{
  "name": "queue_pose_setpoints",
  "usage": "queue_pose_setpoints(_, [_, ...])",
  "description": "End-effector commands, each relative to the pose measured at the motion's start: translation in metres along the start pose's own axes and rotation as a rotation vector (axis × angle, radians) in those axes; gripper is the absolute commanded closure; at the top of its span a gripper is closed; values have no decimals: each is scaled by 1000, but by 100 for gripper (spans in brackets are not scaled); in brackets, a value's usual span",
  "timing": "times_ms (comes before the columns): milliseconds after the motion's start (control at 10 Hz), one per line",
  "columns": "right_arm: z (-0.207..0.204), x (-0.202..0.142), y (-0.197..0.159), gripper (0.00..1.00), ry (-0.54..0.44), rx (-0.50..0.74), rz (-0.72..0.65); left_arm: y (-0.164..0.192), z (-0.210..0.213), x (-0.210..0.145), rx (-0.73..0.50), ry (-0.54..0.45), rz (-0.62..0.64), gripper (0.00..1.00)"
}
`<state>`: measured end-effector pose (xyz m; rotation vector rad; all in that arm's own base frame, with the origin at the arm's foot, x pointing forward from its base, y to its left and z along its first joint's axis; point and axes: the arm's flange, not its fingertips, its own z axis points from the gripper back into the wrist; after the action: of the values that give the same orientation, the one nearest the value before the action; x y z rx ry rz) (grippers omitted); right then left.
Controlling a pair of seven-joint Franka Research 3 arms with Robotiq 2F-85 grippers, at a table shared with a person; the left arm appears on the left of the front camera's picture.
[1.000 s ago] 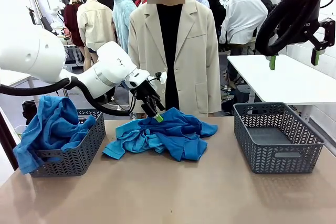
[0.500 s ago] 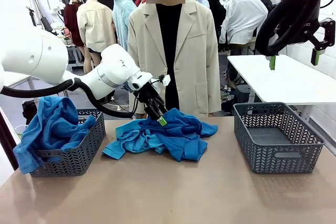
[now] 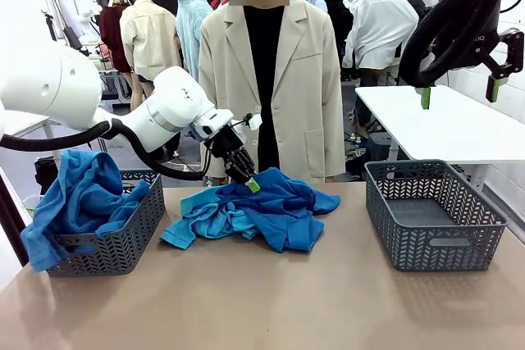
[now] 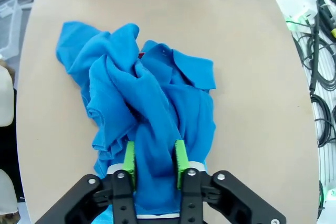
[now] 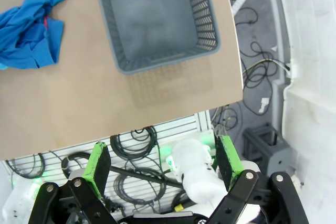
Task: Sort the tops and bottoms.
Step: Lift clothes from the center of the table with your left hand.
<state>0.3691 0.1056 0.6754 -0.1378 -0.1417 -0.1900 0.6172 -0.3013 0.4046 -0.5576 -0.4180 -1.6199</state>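
The left fingers (image 4: 180, 162), black with green pads, pinch a raised fold of the crumpled heap of royal blue and sky blue soft shirts (image 4: 152, 103), which lies at the far middle of the tan counter (image 4: 252, 77). The right fingers (image 5: 98, 163) gape wide, holding nothing, high over the right side. A grey plastic lattice basket (image 3: 431, 215) sits right; a matching left basket (image 3: 115, 243) holds a blue garment (image 3: 78, 194).

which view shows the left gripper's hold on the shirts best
Left wrist view: the left gripper pinches a fold of the shirts, cloth filling the gap. Front view: the gripper side-on at their far edge, grip unclear. Right wrist view: a corner of the shirts, far off.
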Motion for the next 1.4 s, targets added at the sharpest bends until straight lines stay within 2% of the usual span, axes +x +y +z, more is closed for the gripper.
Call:
queue_pose_setpoints(0, [2, 1, 0, 0, 18, 21, 6, -2, 8, 4, -37, -45, 27, 100])
queue_pose_setpoints(400, [2, 1, 0, 0, 18, 21, 6, -17, 30, 12, -21, -58, 32, 100])
queue_pose_setpoints(700, [2, 1, 0, 0, 18, 21, 6, -36, 81, 32, 47, -23, -25, 100])
queue_pose_setpoints(800, [2, 1, 0, 0, 18, 21, 6, -43, 103, 43, 28, -9, -46, 100])
queue_pose_setpoints(1000, [2, 1, 0, 0, 18, 21, 6, -54, 166, 79, 111, 113, -83, 100])
queue_pose_setpoints(1200, [2, 1, 0, 0, 18, 21, 6, -65, 245, 135, 298, 264, -97, 100])
queue_pose_setpoints(1300, [2, 1, 0, 0, 18, 21, 6, -72, 275, 162, 382, 303, -85, 100])
